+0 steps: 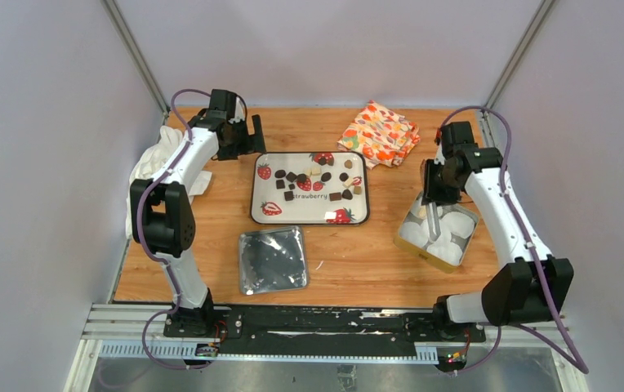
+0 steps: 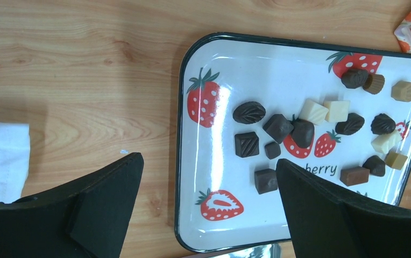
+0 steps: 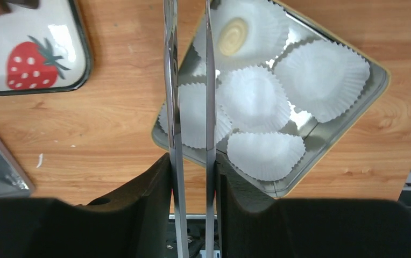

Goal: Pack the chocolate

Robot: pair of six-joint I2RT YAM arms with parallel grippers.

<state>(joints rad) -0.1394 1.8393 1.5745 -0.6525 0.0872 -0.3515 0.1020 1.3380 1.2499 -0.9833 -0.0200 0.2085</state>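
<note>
**One in the tin, seventeen out**

Left gripper (image 2: 208, 159) (spread wide) hangs over a strawberry-printed white tray (image 2: 230, 64) holding seventeen brown, tan and cream chocolates (image 2: 277, 127). One cream piece (image 3: 232, 36) sits among five white paper cups (image 3: 254, 97) in a square metal tin (image 3: 278, 188), right gripper (image 3: 191, 161) clamping steel tweezers (image 3: 172, 80). Wooden tabletop (image 1: 358, 269), pale walls (image 1: 333, 49).

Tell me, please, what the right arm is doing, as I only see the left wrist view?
Observer: The right gripper holds tweezers over an open tin.
Operator: Is anything packed yet?
Observer: One cream piece sits in a paper cup; the rest that show look empty.
Operator: Where is the tin from my tray?
Observer: Right of the tray and a little nearer the robot, not touching it.
</note>
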